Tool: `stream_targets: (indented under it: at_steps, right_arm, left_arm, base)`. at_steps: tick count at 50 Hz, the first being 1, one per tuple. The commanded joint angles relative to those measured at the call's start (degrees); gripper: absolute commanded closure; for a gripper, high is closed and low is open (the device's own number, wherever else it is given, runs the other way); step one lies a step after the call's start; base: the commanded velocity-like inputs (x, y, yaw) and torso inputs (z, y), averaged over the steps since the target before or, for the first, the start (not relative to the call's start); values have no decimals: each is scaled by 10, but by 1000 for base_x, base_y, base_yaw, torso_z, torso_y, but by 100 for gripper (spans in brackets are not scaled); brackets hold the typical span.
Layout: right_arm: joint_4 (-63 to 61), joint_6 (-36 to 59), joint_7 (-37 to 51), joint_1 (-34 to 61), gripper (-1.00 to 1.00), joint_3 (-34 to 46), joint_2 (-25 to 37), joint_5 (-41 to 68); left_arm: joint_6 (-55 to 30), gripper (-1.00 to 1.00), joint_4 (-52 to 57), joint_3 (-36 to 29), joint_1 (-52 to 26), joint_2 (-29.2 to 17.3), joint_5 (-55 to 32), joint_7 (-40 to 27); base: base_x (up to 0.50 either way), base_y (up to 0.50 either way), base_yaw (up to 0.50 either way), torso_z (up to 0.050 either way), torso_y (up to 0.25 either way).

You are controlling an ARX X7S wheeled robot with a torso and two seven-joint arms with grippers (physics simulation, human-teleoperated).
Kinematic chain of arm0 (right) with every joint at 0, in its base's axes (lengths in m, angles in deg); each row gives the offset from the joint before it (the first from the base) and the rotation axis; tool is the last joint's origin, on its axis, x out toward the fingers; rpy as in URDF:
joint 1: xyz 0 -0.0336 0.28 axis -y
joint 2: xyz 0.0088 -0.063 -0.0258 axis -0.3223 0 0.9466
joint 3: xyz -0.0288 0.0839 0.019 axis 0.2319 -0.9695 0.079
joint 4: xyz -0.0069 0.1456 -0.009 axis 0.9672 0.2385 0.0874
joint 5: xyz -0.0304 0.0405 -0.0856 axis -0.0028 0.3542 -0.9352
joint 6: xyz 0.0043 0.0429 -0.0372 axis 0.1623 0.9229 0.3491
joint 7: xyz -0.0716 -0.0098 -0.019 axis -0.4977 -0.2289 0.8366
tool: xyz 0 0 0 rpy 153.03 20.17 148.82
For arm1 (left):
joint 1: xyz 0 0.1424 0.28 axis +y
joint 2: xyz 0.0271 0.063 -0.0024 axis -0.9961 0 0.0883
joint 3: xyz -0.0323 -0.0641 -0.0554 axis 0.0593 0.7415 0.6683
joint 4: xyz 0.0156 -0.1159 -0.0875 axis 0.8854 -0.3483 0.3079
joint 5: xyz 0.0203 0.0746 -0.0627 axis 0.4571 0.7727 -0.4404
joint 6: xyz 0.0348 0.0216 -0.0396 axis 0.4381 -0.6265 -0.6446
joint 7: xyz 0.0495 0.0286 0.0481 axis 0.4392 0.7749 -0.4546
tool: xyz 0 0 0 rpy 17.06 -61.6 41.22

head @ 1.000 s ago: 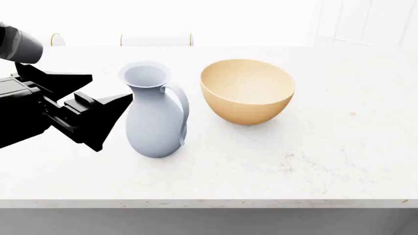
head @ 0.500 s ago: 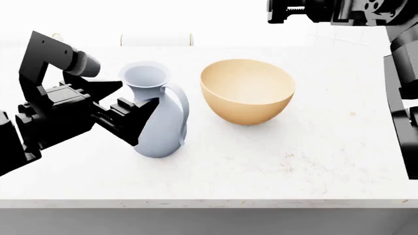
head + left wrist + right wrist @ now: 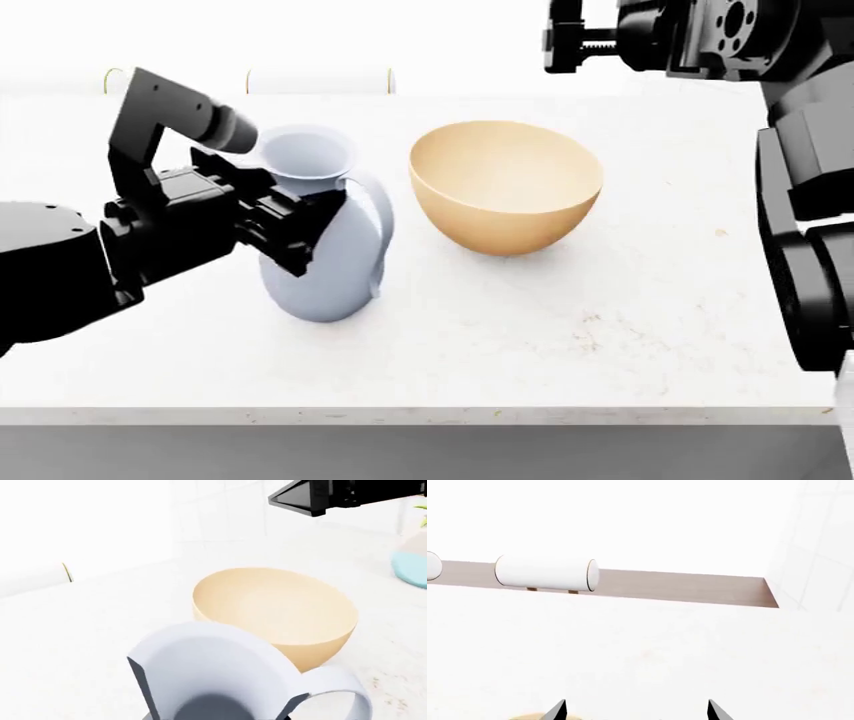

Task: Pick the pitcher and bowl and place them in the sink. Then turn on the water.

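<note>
Since half a second ago the left gripper (image 3: 296, 215) has pushed further in and now sits against the pitcher's neck, its jaws set either side of it; whether they are clamped I cannot tell. The pitcher (image 3: 327, 260) stands upright on the white counter (image 3: 601, 330), just left of the bowl (image 3: 505, 185). Above the bowl, the right gripper (image 3: 567, 40) hangs with fingers spread wide.

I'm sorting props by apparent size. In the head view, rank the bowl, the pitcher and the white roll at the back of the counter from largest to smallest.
1. bowl, widest.
2. pitcher, narrower but taller, and partly hidden by the left gripper, so its lead over the bowl is unsure.
3. white roll, smallest, though it lies farther away and is washed out.
</note>
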Motion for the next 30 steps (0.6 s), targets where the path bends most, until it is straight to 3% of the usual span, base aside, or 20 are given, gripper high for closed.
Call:
stream_targets:
  at_steps: [1, 12, 22, 30]
  right_arm:
    - [2, 2, -2, -7, -100, -52, -1, -51]
    - [3, 72, 21, 16, -100, -114, 3, -106]
    - [3, 184, 96, 17, -100, -308, 7, -201]
    - [3, 238, 65, 11, -100, -371, -2, -257]
  left_arm:
    - [15, 100, -17, -14, -5, 13, 8, 13]
    - [10, 100, -30, -1, -43, 18, -3, -7]
    - [2, 100, -67, 6, -129, 13, 4, -16]
    - [16, 100, -89, -2, -176, 3, 31, -5]
  base:
    - [0, 0, 0, 0, 0]
    - [0, 0, 0, 0, 0]
    - [0, 0, 0, 0, 0]
    - [0, 0, 0, 0, 0]
